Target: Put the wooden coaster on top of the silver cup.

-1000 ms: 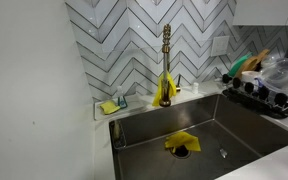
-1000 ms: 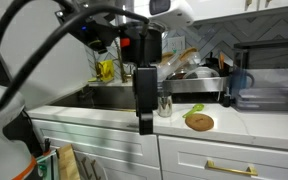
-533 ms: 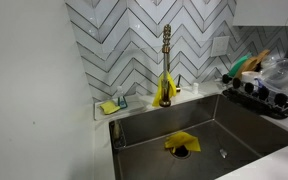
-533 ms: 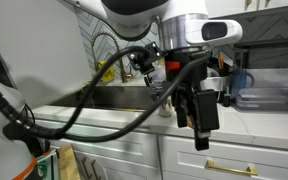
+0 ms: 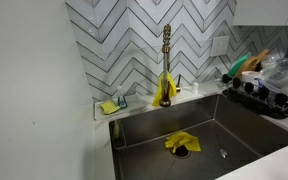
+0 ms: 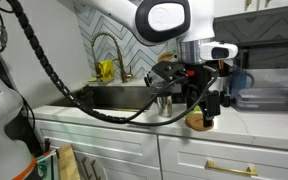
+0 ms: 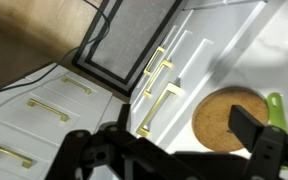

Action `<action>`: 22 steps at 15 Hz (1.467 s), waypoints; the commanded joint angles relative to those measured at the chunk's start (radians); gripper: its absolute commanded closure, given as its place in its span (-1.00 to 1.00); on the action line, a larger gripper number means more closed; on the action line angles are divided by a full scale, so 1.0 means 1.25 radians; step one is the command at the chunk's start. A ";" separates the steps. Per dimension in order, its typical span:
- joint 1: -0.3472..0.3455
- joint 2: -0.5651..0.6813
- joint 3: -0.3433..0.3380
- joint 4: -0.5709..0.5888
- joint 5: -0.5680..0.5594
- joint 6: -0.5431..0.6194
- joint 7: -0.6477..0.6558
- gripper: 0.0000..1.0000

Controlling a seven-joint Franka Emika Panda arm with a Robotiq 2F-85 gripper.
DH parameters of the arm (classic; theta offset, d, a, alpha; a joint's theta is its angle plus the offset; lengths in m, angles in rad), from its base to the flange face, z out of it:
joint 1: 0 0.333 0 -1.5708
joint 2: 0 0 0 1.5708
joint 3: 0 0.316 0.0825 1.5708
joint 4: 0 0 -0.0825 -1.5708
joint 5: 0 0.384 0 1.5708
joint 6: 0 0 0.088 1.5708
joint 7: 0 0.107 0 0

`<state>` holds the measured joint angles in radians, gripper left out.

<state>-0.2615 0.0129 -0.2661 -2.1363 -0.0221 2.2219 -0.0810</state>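
The round wooden coaster (image 7: 227, 121) lies flat on the white counter. In the wrist view it sits between my spread fingers, close to the right finger (image 7: 256, 136). My gripper (image 7: 170, 150) is open and empty, hovering just above it. In an exterior view the gripper (image 6: 207, 108) hangs over the coaster (image 6: 194, 123) at the counter's front. The silver cup (image 6: 165, 106) stands to the coaster's left by the sink, partly hidden behind my cables. The coaster and cup are out of view in the exterior view of the sink.
A green object (image 7: 277, 104) lies beside the coaster. A dish rack (image 6: 189, 70) and a dark appliance (image 6: 264, 85) stand behind. Drawer fronts with brass handles (image 7: 156, 110) are below the counter. The sink (image 5: 199, 135) holds a yellow cloth (image 5: 181, 143) by the faucet (image 5: 166, 60).
My arm has swung right and lowered from over the sink edge to just above the coaster. The sink view has not changed.
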 commanded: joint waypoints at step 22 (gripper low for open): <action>-0.038 0.146 0.029 0.056 0.286 0.022 -0.172 -1.00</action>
<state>-0.2830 0.1817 -0.2343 -2.0669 0.3019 2.2405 -0.2680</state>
